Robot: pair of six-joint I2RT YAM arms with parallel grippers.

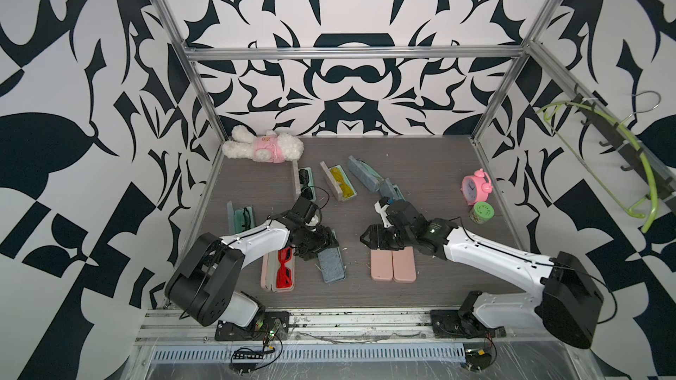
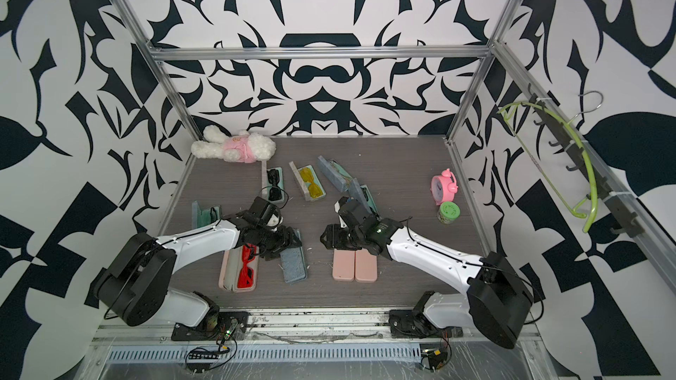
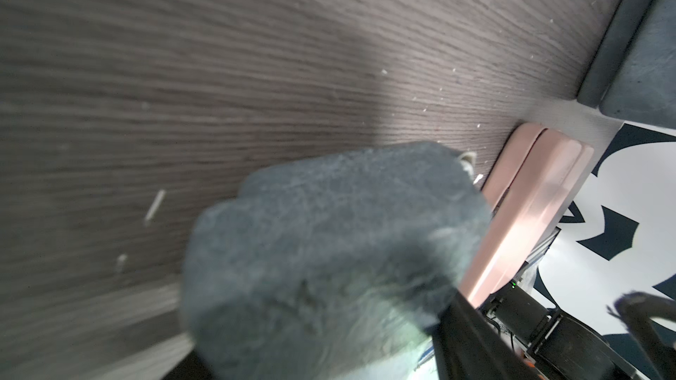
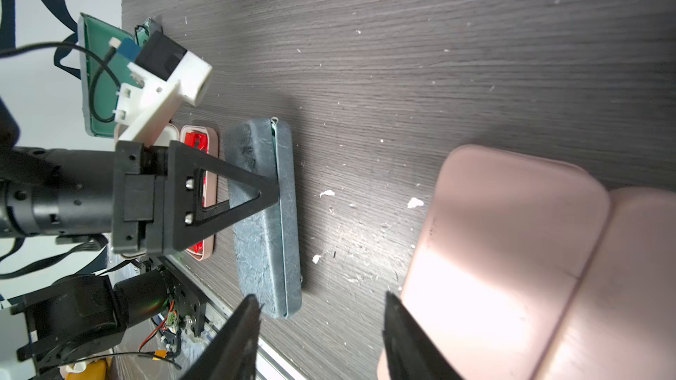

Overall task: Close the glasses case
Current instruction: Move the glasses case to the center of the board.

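**Left pincer on the blue-grey case, right pincer wide above a pink one**

Reading a top view from the left, we find a teal case [image 1: 242, 218] standing open with dark-framed glasses inside. Lower down, an open pink case [image 1: 269, 275] holds red glasses [image 1: 284, 268]. Just right of it, in the lower middle, lies the blue-grey case [image 1: 332, 267], lid down on its base. Only a thin teal seam shows in the right wrist view.

The left gripper [image 4: 272, 193] has its jaws apart with the blue-grey case between them. One finger [image 4: 237, 177] touches the case's top near that seam. Higher in the frame, two open cases hold black sunglasses [image 1: 306, 184] and yellow glasses [image 1: 343, 186].

Further right, the right gripper [image 4: 321, 297] hangs wide and empty over the far end of the smooth pink case [image 1: 393, 267], whose inside we cannot see.

Bare table [image 1: 356, 275] separates these two cases, and both end near the table's front edge. The blue-grey case's long axis runs front to back, its far end leaning left.
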